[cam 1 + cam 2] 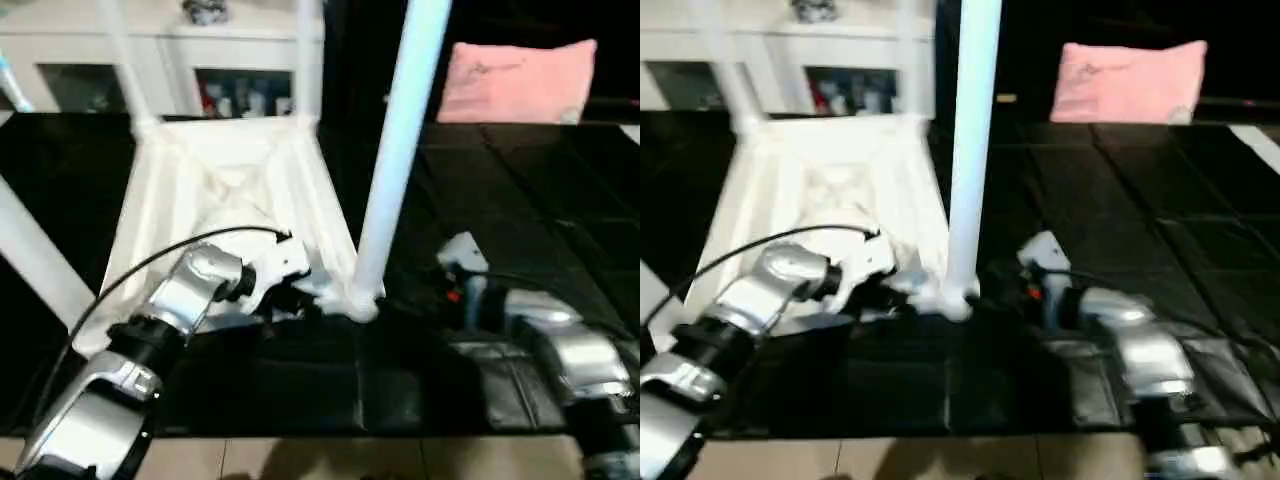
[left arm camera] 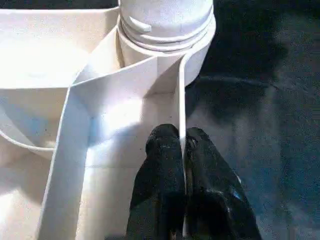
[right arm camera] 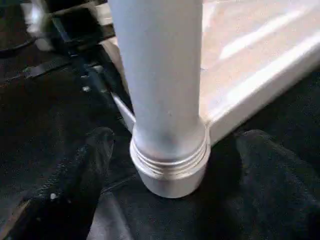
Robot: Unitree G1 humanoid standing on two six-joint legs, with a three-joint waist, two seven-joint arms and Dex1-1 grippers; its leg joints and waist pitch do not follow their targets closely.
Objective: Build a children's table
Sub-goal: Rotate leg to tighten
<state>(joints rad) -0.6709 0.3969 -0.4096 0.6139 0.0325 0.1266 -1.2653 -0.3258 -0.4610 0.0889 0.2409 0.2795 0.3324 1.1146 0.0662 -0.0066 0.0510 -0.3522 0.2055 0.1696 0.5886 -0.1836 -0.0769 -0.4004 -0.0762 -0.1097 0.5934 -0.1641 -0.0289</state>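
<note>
Now the leg [image 3: 162, 85] stands between the right end effector's [image 3: 170, 172] spread fingers.

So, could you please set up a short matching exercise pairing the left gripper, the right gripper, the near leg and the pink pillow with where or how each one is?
Column one:
1. left gripper
2. right gripper
3. near leg
4. pink pillow

Column two:
A. lying at the back on the dark surface
B. open on either side of the leg's base
C. shut on the tabletop edge rib
D. standing in a corner socket

Pairs: 1-C, 2-B, 3-D, 4-A
</note>
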